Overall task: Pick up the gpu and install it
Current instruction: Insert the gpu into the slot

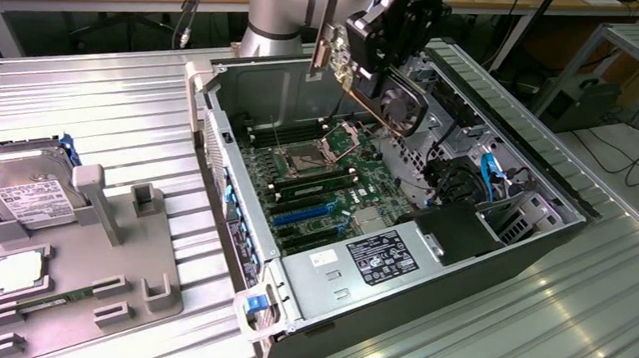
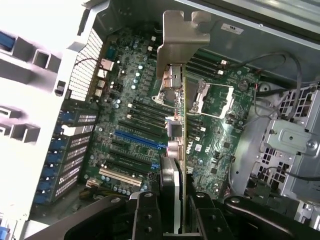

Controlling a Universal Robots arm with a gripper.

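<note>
My gripper point(image 1: 391, 31) hangs above the open computer case point(image 1: 524, 140), shut on the gpu point(image 1: 395, 101). The card is tilted, with its black cooler face and fan toward the exterior view's right and its silver bracket point(image 1: 328, 40) at the upper end. In the wrist view the gpu point(image 2: 182, 145) shows edge-on between my two black fingers point(image 2: 146, 215), its bracket point(image 2: 181, 42) pointing away from the camera. It hovers over the green motherboard point(image 2: 125, 100), apart from it. The blue expansion slot point(image 2: 140, 137) lies below and to one side of the card's edge.
A silver hard drive point(image 1: 26, 192) with a white label leans in a grey fixture point(image 1: 128, 276) at the exterior view's left, with a slim memory stick point(image 1: 45, 300) beside it. Inside the case are a power supply point(image 1: 379, 258), cables and a drive cage point(image 2: 292, 145).
</note>
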